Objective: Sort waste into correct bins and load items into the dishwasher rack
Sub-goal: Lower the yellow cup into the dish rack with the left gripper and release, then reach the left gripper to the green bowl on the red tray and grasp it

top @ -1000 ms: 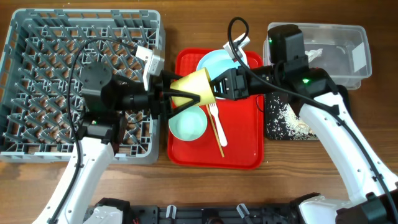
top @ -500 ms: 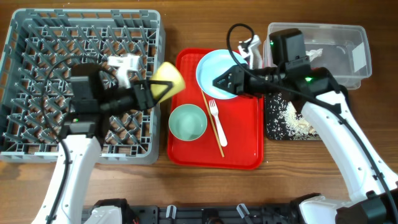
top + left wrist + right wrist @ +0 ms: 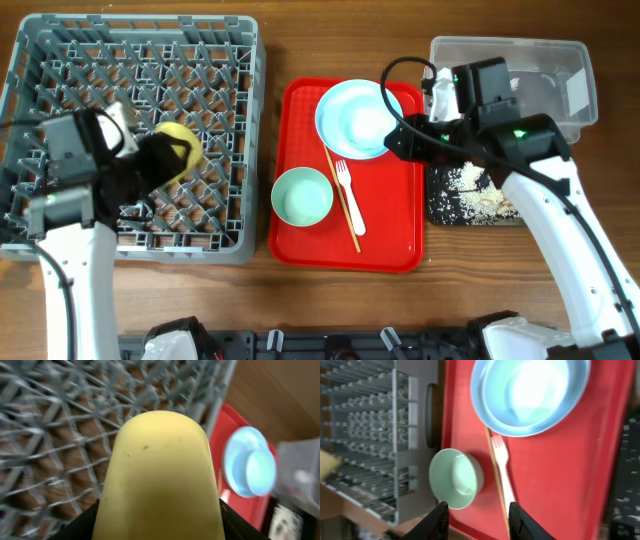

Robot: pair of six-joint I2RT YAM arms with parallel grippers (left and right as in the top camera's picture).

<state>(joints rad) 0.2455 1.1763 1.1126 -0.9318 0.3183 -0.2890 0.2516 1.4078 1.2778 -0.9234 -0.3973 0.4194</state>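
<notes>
Overhead: yellow cup (image 3: 178, 152), clamped in left fingers (image 3: 75, 527), over dishwasher rack (image 3: 60, 60), 9 o'clock of red tray (image 3: 390, 250). Right fingers (image 3: 440, 522) spread, empty, above tray's 2 o'clock corner beside blue plate (image 3: 345, 120).

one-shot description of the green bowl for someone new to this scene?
Find the red tray in the middle of the table, right of the big grey rack. The pale green bowl sits upright in its near-left corner, just left of the white fork. It is the only green dish; the plate behind it is pale blue.
</notes>
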